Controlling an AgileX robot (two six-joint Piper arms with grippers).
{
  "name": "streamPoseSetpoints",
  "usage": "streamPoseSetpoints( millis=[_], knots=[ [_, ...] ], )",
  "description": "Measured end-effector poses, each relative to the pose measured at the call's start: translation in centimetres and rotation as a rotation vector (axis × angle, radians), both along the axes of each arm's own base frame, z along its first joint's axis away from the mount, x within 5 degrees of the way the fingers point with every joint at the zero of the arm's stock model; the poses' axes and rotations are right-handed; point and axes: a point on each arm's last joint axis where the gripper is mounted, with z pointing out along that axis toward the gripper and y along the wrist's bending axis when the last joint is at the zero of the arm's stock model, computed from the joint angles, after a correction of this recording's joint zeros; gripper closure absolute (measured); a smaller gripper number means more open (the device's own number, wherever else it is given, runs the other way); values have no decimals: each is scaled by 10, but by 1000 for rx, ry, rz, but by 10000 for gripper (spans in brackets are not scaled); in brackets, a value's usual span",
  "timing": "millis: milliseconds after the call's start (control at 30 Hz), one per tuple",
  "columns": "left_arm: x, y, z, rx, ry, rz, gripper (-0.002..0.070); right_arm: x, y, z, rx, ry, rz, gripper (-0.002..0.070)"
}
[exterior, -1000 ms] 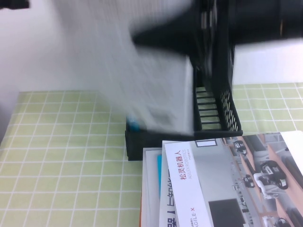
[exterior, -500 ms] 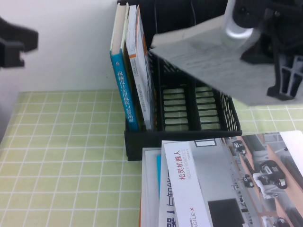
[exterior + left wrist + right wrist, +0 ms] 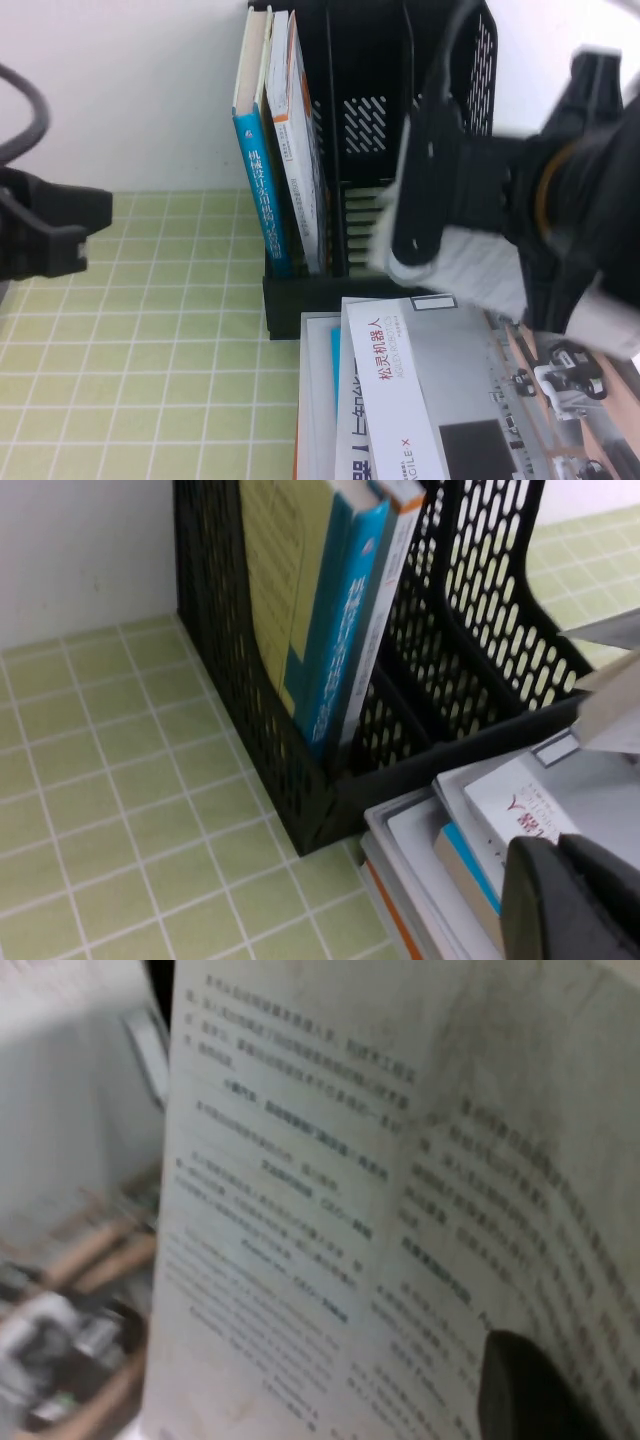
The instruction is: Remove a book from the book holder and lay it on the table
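The black book holder (image 3: 400,90) stands at the back of the yellow-green gridded table (image 3: 150,330). Its left compartment holds a blue-spined book (image 3: 262,160) and another beside it; the other compartments show no books. My right gripper (image 3: 418,232) hangs in front of the holder, shut on the book (image 3: 470,275), a blurred grey-white slab tilted over the stack below. In the right wrist view a printed face of the book (image 3: 330,1190) fills the frame, with one dark finger (image 3: 530,1390) pressed on it. My left gripper (image 3: 55,235) hovers at the left, fingers (image 3: 570,900) together and empty.
A stack of books and booklets (image 3: 420,400) lies flat in front of the holder, topped by a white-and-grey booklet with red Chinese characters. A white wall rises behind the table. Bare grid cloth spreads to the left of the holder and the stack.
The right arm has swung the book from above the holder's right side down in front of it, over the stack. The left gripper has dropped lower at the left edge.
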Motion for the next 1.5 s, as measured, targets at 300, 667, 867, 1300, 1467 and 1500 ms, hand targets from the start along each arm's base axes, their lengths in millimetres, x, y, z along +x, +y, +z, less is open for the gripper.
streamPoseSetpoints(
  millis=[300,667,867,1300,1467,1500],
  knots=[
    [-20,2,12,-20,-64,1,677,-12,-4,-68,-75,20,-72,556],
    [-23,0,12,-22,-52,-14,677,-40,9,-122,85,373,14,552],
    [-24,0,11,-18,-39,-24,678,-31,11,-120,35,283,81,365],
    [-27,-1,9,7,-24,-55,678,-82,-5,-89,118,694,291,101],
    [-38,0,14,41,-83,-86,678,-106,-17,-26,339,719,425,321],
    [-43,1,16,46,-103,-90,678,-109,-22,-12,381,692,449,412]
  ],
)
